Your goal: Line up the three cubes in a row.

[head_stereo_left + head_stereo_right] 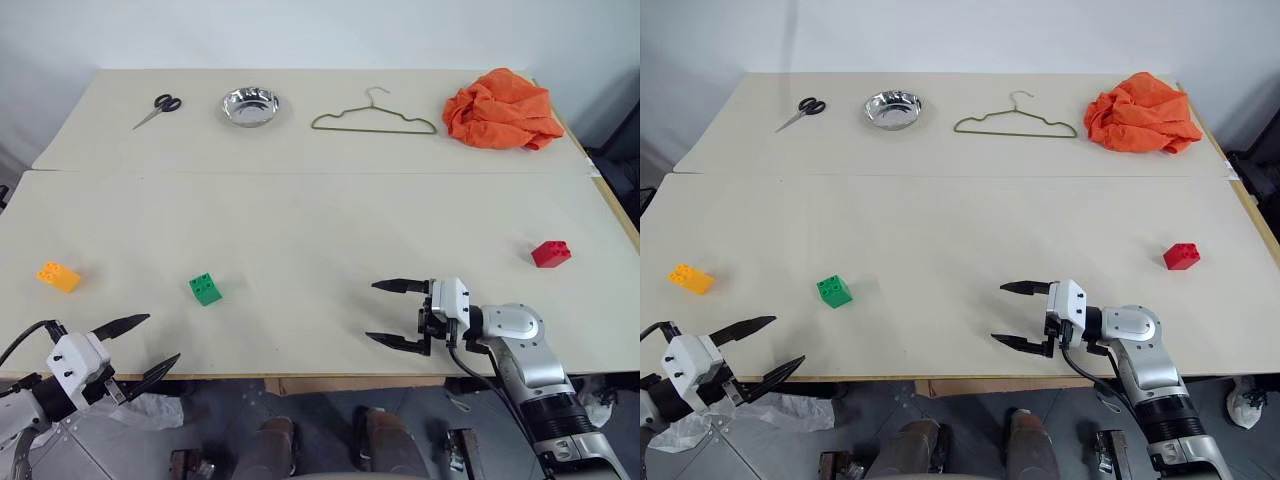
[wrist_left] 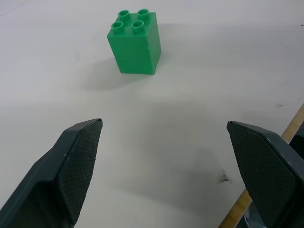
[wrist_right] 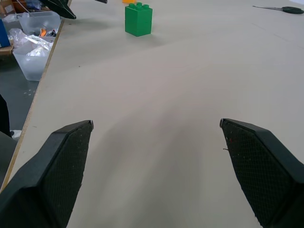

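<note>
The green cube (image 1: pixel 206 289) sits on the table (image 1: pixel 300 220) just ahead of my left claw (image 1: pixel 142 347), a little toward my right, studs up and touching nothing. The orange-yellow cube (image 1: pixel 58 276) lies further to my left, beyond that same claw and well apart from the green one. The red cube (image 1: pixel 551 253) is far over on the other side, beyond my right claw (image 1: pixel 398 315) and to its right, well apart from the other two. So the three are spread wide across the near half of the table, roughly in a loose line but with big gaps.

My left claw hangs at the near table edge with its fingers spread wide, holding nothing. My right claw hovers over the table, pointing to my left toward the green cube, fingers also wide apart and empty.

Along the far side, well beyond both claws, lie scissors (image 1: pixel 158 109), a metal bowl (image 1: pixel 250 106), a wire hanger (image 1: pixel 373 119) and a crumpled orange cloth (image 1: pixel 501 110).
</note>
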{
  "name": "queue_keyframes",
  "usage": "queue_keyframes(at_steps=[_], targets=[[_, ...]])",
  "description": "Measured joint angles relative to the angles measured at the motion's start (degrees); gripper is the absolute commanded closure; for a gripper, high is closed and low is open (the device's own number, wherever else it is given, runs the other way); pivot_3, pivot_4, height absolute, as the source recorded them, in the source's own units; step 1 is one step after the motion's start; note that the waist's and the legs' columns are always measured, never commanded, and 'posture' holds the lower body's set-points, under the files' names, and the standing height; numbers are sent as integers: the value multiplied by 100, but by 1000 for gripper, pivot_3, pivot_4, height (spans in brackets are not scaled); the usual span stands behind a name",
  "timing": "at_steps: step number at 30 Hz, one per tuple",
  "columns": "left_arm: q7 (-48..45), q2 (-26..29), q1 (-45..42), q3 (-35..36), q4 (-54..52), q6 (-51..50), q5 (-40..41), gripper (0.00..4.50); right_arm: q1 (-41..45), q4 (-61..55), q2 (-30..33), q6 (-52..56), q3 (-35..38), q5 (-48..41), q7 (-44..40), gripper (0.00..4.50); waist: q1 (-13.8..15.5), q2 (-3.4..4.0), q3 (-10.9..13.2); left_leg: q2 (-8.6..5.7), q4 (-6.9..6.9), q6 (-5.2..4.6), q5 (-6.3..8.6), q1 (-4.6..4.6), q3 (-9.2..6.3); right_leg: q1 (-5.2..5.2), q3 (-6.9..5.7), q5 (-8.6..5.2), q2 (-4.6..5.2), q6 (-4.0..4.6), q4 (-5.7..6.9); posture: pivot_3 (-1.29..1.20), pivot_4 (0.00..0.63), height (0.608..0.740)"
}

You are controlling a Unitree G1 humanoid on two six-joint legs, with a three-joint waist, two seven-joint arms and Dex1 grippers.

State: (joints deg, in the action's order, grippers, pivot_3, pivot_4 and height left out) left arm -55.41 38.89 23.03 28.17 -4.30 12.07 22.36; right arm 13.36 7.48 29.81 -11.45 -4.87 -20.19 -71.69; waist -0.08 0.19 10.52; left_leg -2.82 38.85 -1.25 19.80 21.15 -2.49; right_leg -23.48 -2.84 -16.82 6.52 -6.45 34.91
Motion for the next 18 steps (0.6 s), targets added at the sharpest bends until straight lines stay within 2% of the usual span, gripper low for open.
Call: queue_keyframes(at_steps=[4,7,11,14,18], targets=[[31,0,78,23,-211,-302,177,29,5,0,-1,-2,0,0,6,0,0,0,0,0,0,0,0,1,0,-1,0,0,0,0,1,0,150,740],[42,-19,178,280,-762,-773,811,29,13,-26,-2,8,30,-1,124,0,0,-1,0,1,4,0,0,3,-2,0,2,0,1,0,1,0,150,740],[169,254,308,381,-1687,-1772,1492,29,0,-121,7,201,321,-126,473,0,17,2,2,1,6,0,1,2,-5,2,2,0,1,0,3,0,150,740],[554,414,-631,-393,-2468,-2416,1587,29,289,-65,22,485,1167,-345,1361,0,133,36,12,-18,19,-8,-4,1,-3,8,13,10,8,-13,9,0,150,740],[737,307,-1483,-1194,-2555,-2608,1333,29,157,-56,183,443,2105,-395,2142,0,144,37,7,-10,12,0,0,3,-5,-4,3,3,-6,2,21,0,150,740]])
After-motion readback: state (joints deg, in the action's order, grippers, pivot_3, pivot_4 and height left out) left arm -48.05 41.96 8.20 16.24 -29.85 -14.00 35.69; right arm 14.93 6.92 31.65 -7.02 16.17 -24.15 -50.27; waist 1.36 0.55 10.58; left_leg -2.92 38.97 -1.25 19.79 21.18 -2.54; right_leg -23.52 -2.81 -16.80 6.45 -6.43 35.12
